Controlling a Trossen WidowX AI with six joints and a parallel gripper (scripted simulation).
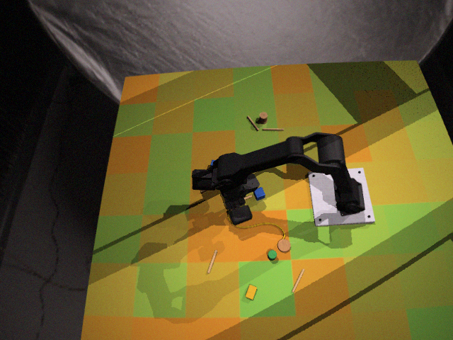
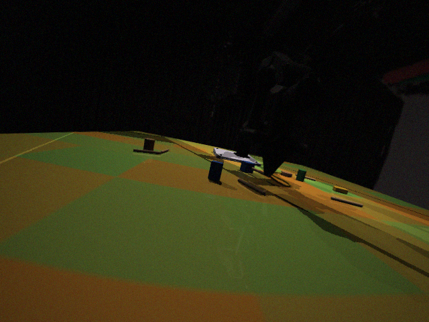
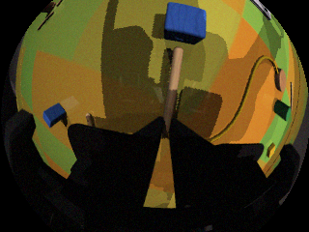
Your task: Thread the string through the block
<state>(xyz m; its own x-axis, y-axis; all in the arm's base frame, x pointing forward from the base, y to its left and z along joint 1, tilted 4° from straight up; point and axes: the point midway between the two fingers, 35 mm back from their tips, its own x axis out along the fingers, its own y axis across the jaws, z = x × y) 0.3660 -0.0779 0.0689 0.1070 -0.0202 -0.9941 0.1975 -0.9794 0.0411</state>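
My gripper [image 3: 166,122] [image 1: 241,200] is shut on the thin wooden stick [image 3: 173,80] [image 1: 248,197] and holds it low over the table. In the wrist view the stick points straight at a blue block [image 3: 185,22] [image 1: 260,193] [image 2: 247,167], and its tip ends just short of the block's near face. I cannot make out the hole. The yellow string [image 1: 257,225] [image 3: 247,93] curves from the gripper to the round wooden button [image 1: 284,245] [image 3: 282,79] on the table. In the exterior view the arm is a dark shape and the fingers cannot be made out.
A second blue block [image 1: 212,162] [image 2: 215,170] [image 3: 54,115] stands beside the arm, with a loose stick [image 2: 251,186] near it. A green cylinder [image 1: 271,254], a yellow block [image 1: 250,292], loose sticks [image 1: 211,261] [image 1: 298,280] and a brown cylinder [image 1: 262,117] lie around. The arm's base plate [image 1: 360,176] is at the right.
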